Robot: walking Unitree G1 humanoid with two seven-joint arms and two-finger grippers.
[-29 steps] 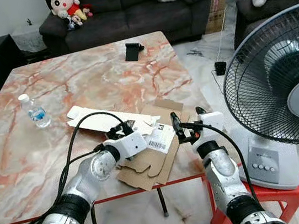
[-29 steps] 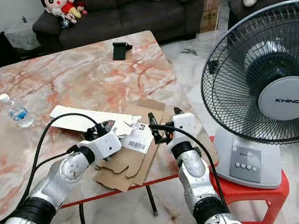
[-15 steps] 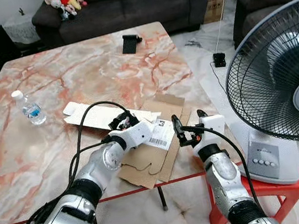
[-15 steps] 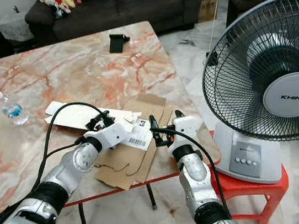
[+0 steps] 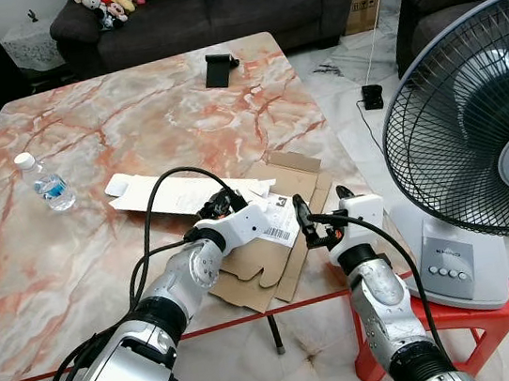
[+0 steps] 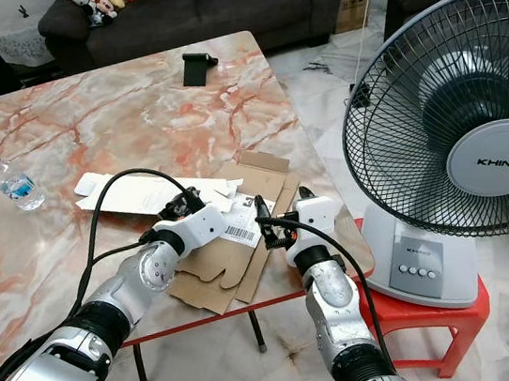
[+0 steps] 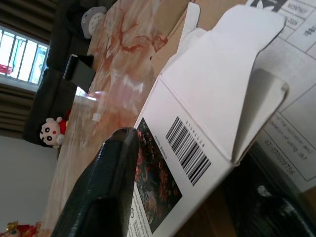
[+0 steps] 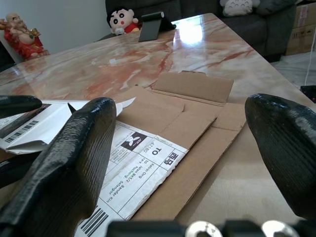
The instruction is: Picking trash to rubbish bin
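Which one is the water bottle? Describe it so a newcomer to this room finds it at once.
Start at the big marble table with red veining in front of the dark sofa. Near its left edge, apart from the flattened cardboard and white carton in the middle, stands the water bottle. It is the only clear plastic item there, small, upright, with a white cap and a blue label.

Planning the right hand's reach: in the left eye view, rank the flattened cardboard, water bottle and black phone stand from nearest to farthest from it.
1. Flattened cardboard, just beside the right hand.
2. Black phone stand, at the table's far edge.
3. Water bottle, far across on the robot's left.
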